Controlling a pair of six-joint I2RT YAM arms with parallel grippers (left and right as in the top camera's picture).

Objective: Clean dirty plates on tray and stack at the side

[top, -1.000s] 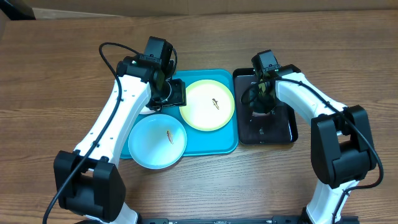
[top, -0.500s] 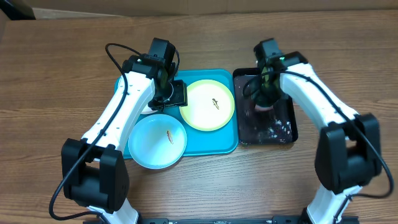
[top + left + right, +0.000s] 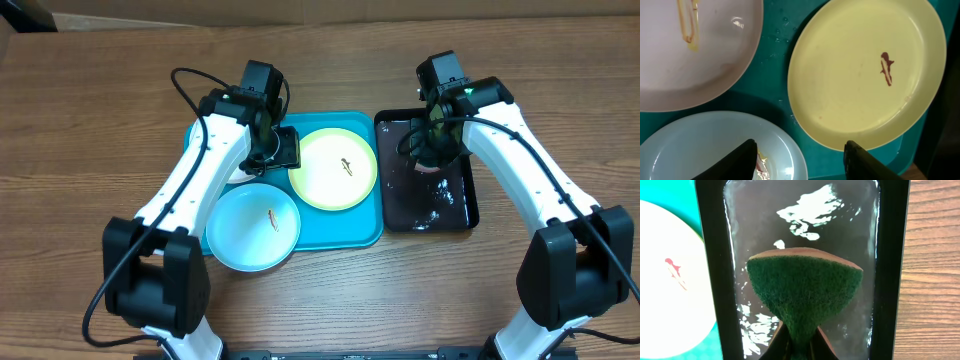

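One broad worktop [image 3: 80, 120] of brown wood grain fills the overhead view, with a paler tan strip along its far edge. Near its middle lies the turquoise tray [image 3: 352, 230], rounded at the corners and raised at the rim. The narrower glossy black tray [image 3: 455, 218] sits just beside its right edge, its floor wet and glinting.

All three plates rest on the turquoise tray, close together. The pale yellow plate [image 3: 333, 169] sits at the far right corner with a small red-brown smear near its middle. The pale blue plate [image 3: 253, 227] lies at the near left with a small brown smear at its centre, and its near edge reaches out over the tray's rim. The white plate [image 3: 700, 50] is at the far left, mostly hidden under the left arm from above. The left wrist view shows an orange-brown streak on it, and water droplets on the tray floor between the plates.

A sponge [image 3: 805, 290], green scouring face towards the wrist camera with a pinkish edge behind it, hangs over the black tray, pinched in the closed right pincer [image 3: 797, 347]. The left pincer [image 3: 800, 155] hovers above the plates, its fingers apart with nothing between them
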